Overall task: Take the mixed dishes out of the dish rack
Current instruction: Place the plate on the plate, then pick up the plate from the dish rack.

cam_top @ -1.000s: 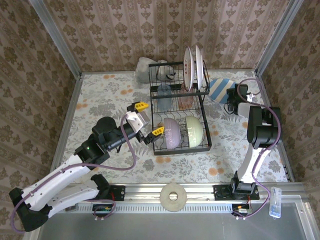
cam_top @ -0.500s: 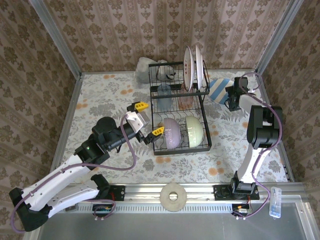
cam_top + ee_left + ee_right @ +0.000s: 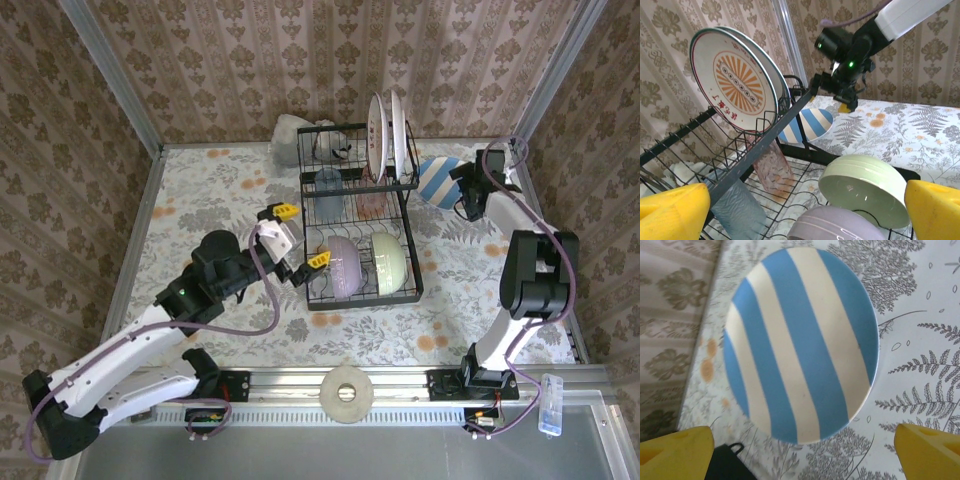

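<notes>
Its jaws spreading wider, the right gripper (image 3: pixel 802 450) is rising above the striped plate (image 3: pixel 800 340) on the table (image 3: pixel 220 200) right of the dish rack (image 3: pixel 400 290), while the open left gripper (image 3: pixel 300 237) is nearing the lavender bowl (image 3: pixel 343 265).

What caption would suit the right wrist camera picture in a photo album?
A blue-and-white striped plate rests on the fern-printed table, the right gripper open and holding nothing.

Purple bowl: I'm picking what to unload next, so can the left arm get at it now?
Probably yes. The left tool is open beside the rack, and the purple bowl sits just ahead of it with nothing across it.
</notes>
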